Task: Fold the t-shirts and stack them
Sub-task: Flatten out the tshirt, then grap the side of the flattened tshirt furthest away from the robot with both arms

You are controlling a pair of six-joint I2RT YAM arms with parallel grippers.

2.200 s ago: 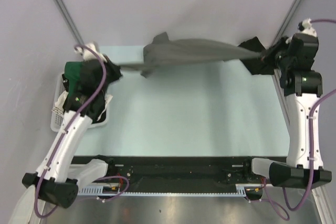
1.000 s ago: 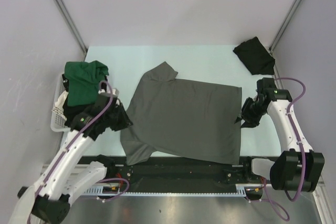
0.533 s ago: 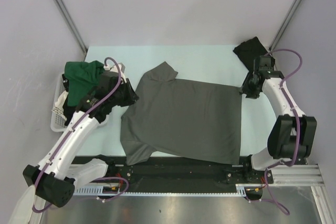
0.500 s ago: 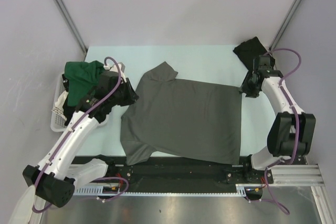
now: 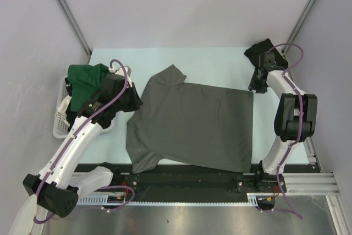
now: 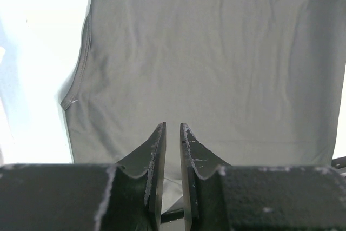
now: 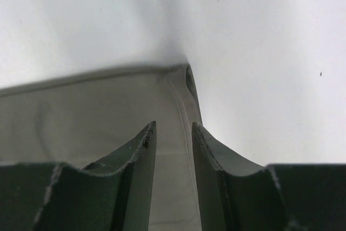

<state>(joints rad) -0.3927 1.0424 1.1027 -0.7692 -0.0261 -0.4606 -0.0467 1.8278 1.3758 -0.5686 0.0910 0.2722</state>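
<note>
Stage: by my reading, one shirt is spread for folding and has no fold in it yet.
Grey t-shirt [image 5: 192, 125]: lies flat and open in the middle of the surface [image 5: 209, 67]. Its near edge reaches the dark rail by the arm bases.
Long axis: runs left to right across the surface. The two sleeves are at the left end, one far and one near, and the straight hem is at the right end.
Left pincer [image 6: 172, 127]: released, the jaws parted by only a slit with nothing between them. It sits at the shoulder end, and the whole shirt stretches away in front of it.
Right pincer [image 7: 173, 125]: released, with a narrow gap and nothing pinched that I can see. It is over the far hem corner, and the hem runs straight down the gap.
Nearer arm: your left arm has the sleeve end and your right arm has the hem end. Neither reaches the other's end without crossing the cloth.
Black t-shirt [image 5: 256, 52]: a small bundle in the far right corner, just behind the right wrist and apart from the grey one.
Green t-shirt [image 5: 82, 78]: heaped on the white basket [image 5: 59, 124] at the left edge, beside the left arm.
Next move, my guess: take one long edge at both ends and carry it across the short way.
Risk: the right jaws straddle the hem at the very corner, so you could catch a single layer or miss the cloth altogether.
</note>
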